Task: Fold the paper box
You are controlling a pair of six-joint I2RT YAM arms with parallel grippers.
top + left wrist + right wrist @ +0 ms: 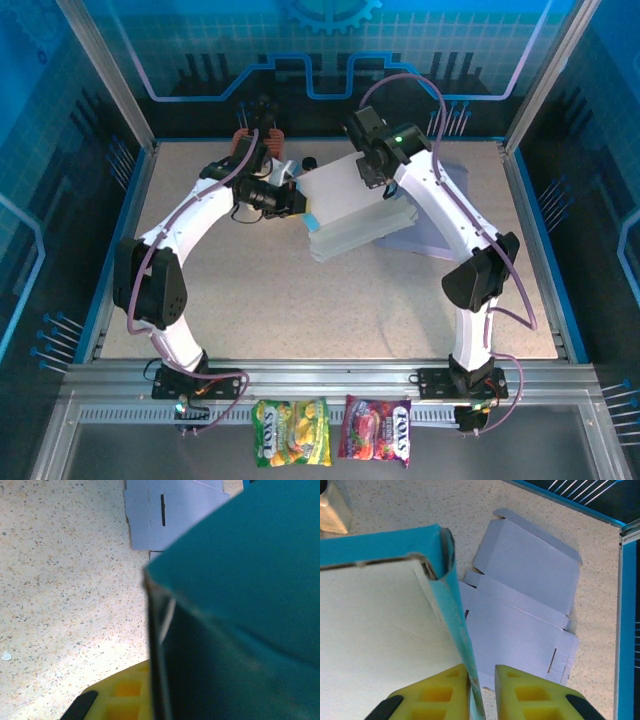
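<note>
At frame centre, we kept the left gripper (290, 203) clenched on the paper box's (345, 205) left wall to steady it. The right gripper (482, 672) straddled its upper edge, jaws slightly parted.

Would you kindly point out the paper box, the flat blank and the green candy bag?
paper box (340, 205), top view, white upper panel.
flat blank (520, 630), right wrist view, middle panel.
green candy bag (292, 432), top view, front face.

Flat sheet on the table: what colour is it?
The sheet is pale lavender; right wrist view best.
</note>
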